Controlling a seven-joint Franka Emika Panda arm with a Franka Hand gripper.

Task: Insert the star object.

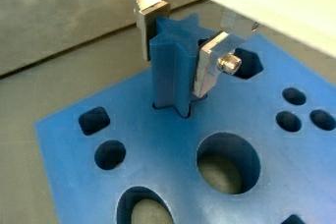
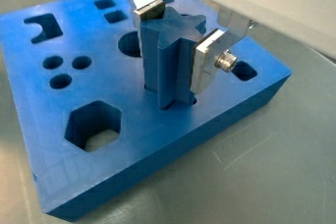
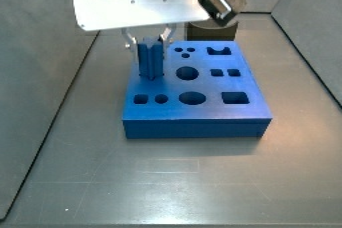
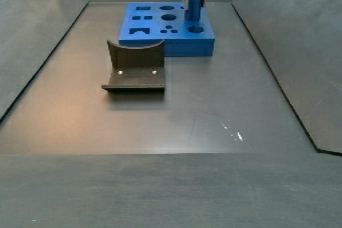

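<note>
Clamping the upright star object point(image 2: 167, 66) between its fingers, the gripper point(image 2: 178, 41) plants its foot in the blue block point(image 2: 132, 159), frame center.

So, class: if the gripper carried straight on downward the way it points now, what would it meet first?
Probably the blue block: the gripper grips the star object, already standing in its hole, so the fingertips would likely reach the block's top face.

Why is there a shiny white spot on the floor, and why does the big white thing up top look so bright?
In a side view the floor reflects a lamp as a small glare spot. In a side view the white arm housing above the gripper is overexposed, nearly featureless. Both wrist views are soft, though the star object stays readable.
</note>
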